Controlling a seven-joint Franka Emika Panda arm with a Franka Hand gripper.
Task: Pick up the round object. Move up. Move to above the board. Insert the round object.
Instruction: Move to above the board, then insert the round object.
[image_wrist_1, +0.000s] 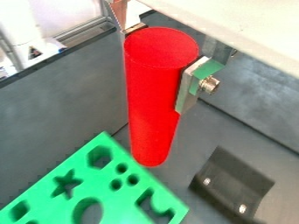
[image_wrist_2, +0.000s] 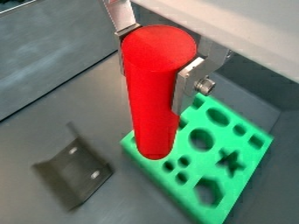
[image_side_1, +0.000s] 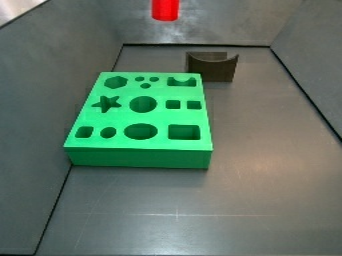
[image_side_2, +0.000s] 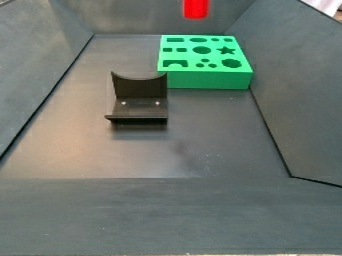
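Note:
My gripper (image_wrist_1: 158, 59) is shut on the round object (image_wrist_1: 152, 96), a tall bright red cylinder held upright between the silver fingers (image_wrist_1: 190, 83). It shows the same way in both wrist views (image_wrist_2: 155, 87). The gripper holds it high above the floor. In both side views only its lower end (image_side_1: 164, 10) (image_side_2: 195, 8) shows at the upper edge, and the gripper itself is out of frame. The green board (image_side_1: 140, 118) (image_side_2: 203, 60) lies flat on the floor with several shaped holes. In both wrist views the cylinder's lower end lines up with the board's edge (image_wrist_1: 82, 179) (image_wrist_2: 216, 166).
The dark fixture (image_side_1: 211, 64) (image_side_2: 136, 97) stands on the floor beside the board, apart from it; it also shows in both wrist views (image_wrist_1: 237, 181) (image_wrist_2: 73, 171). Dark sloping walls (image_side_1: 54, 60) enclose the grey floor (image_side_2: 174, 150).

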